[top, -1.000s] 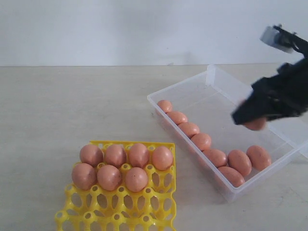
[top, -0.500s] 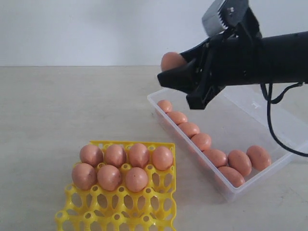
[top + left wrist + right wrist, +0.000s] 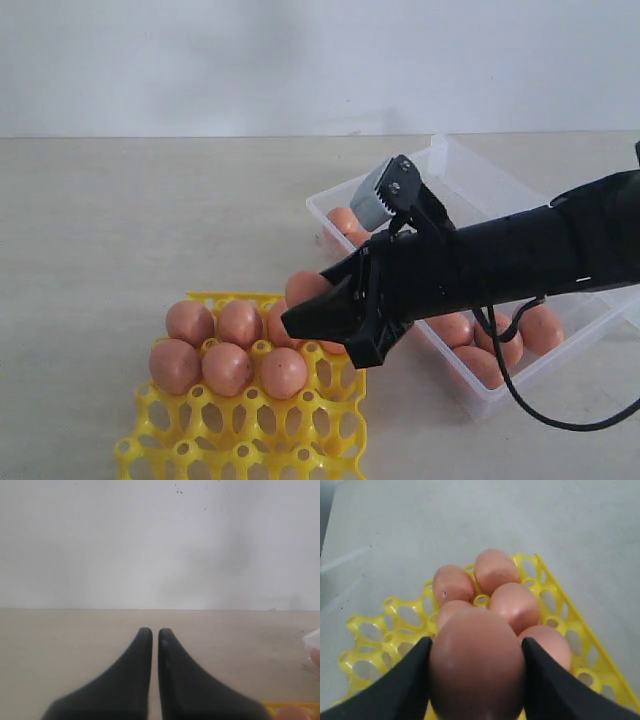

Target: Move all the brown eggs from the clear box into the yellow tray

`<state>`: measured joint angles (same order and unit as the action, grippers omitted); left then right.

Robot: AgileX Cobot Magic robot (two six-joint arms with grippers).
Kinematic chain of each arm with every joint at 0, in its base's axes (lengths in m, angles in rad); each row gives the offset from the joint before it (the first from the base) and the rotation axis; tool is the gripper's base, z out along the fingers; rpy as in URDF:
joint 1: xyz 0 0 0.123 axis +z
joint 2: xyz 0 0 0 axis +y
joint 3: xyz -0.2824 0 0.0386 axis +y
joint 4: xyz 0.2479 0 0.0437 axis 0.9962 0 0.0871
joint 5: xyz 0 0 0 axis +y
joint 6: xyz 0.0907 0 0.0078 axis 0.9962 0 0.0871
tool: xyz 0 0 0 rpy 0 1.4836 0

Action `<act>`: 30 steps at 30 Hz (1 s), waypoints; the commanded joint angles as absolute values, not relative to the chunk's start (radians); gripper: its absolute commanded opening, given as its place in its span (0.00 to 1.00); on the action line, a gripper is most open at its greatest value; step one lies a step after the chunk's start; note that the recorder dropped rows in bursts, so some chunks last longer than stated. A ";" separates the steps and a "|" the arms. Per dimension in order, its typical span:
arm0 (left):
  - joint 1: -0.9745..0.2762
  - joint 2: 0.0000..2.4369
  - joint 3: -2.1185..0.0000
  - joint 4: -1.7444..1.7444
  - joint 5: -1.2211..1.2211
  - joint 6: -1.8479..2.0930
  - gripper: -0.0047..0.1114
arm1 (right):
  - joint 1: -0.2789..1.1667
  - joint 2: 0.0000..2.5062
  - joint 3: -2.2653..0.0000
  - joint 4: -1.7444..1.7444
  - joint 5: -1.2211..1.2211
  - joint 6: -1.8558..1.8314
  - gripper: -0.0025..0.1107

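Now the right gripper [image 3: 318,312] is clamped on a brown egg [image 3: 303,287] just above the yellow tray [image 3: 300,450], lower centre; more eggs [image 3: 543,330] lie in the clear box [image 3: 470,180]. The left gripper [image 3: 151,636] has jaws together.

table [image 3: 150,220]: beige, flat | on it: yellow tray [image 3: 240,432], clear box [image 3: 475,190] | spacing: apart

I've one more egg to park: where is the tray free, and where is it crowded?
Free: the front rows of cups in the tray, nearer than the eggs. Crowded: the back two rows, where the right gripper holds another egg just above them.
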<state>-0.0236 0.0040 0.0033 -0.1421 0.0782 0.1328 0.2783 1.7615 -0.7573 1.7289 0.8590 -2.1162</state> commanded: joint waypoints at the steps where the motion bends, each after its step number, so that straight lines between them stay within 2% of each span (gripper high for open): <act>1: -0.022 0.000 0.000 -0.146 0.075 0.126 0.08 | 0.278 1.767 -0.756 1.744 0.818 -2.124 0.02; 8: -0.022 0.000 0.000 -0.146 0.075 0.126 0.08 | 0.278 1.767 -0.817 1.694 0.528 -2.124 0.02; 17: -0.022 0.000 0.000 -0.146 0.077 0.126 0.08 | 0.278 1.763 -0.974 1.249 0.218 -2.124 0.02; 22: -0.022 0.000 0.000 -0.146 0.077 0.126 0.08 | 0.278 1.722 -0.978 1.251 -0.110 -2.112 0.02; 27: -0.022 0.000 0.000 -0.146 0.077 0.126 0.08 | 0.278 1.628 -0.975 1.251 -0.143 -2.100 0.02; 30: -0.022 0.000 0.000 -0.146 0.077 0.126 0.08 | 0.278 1.584 -0.975 1.257 -0.347 -2.061 0.02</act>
